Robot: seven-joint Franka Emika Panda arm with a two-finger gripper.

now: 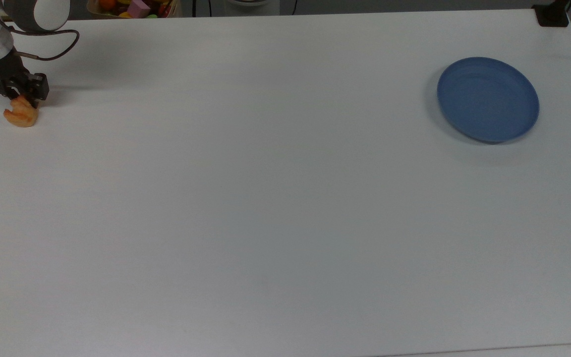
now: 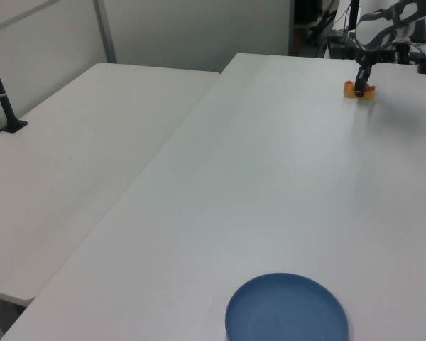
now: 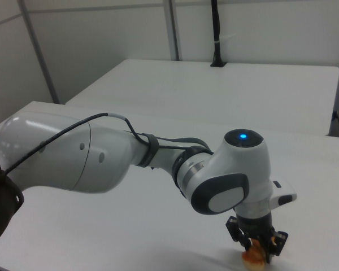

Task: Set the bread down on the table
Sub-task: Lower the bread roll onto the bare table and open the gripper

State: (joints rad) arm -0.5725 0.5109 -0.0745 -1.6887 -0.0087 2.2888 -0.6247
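Observation:
The bread (image 1: 20, 116), a small golden-orange lumpy roll, sits low against the white table (image 1: 285, 198) at the top view's far left edge, its shadow right beside it. My gripper (image 1: 24, 100) comes down on it from above and is opening to let go of the bread. The left view has the bread (image 2: 358, 90) at the table's far end with the gripper (image 2: 360, 87) pressed into its middle. In the right view the bread (image 3: 253, 258) shows under the gripper (image 3: 255, 247), below the white arm (image 3: 158, 169).
A round blue plate (image 1: 487, 99) lies bare at the top view's right, far from the bread; it is the near object, the plate (image 2: 287, 307), in the left view. A box of colourful toys (image 1: 134, 7) stands beyond the table's back edge. A second white table (image 2: 78, 156) adjoins.

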